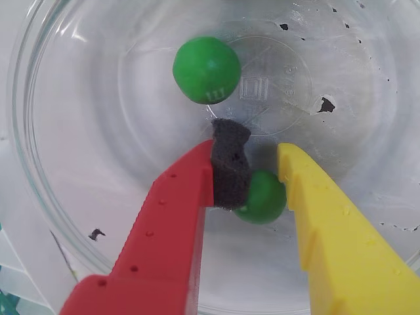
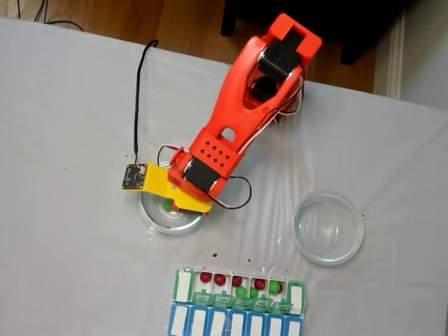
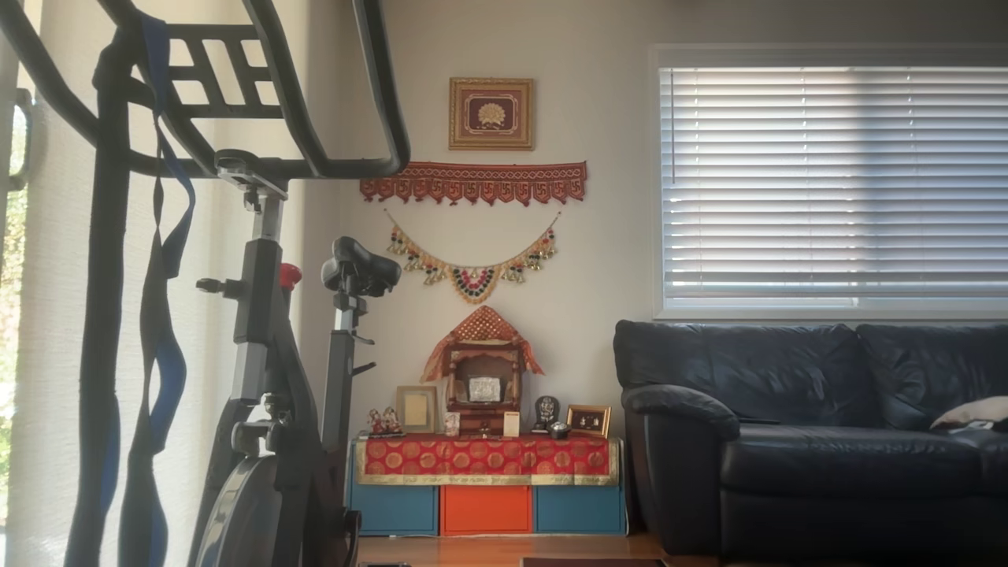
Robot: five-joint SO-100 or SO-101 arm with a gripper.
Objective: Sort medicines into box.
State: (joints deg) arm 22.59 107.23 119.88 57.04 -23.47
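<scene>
In the wrist view my gripper (image 1: 257, 169) reaches down into a round clear glass dish (image 1: 79, 164). A bright green candy ball (image 1: 264, 198) sits pinched between the black foam pad on the red finger (image 1: 172, 223) and the yellow finger (image 1: 328, 223). A second green ball (image 1: 207, 69) lies loose farther in the dish. In the fixed view the orange arm holds the gripper (image 2: 176, 203) over the left dish (image 2: 155, 217). The box (image 2: 183, 285) lies below it, green lids open, with red and green balls in several compartments.
An empty glass dish (image 2: 327, 227) stands at the right of the white table in the fixed view. A blue-lidded row (image 2: 234, 323) adjoins the box at the bottom edge. A black cable (image 2: 140, 91) runs to the yellow wrist board.
</scene>
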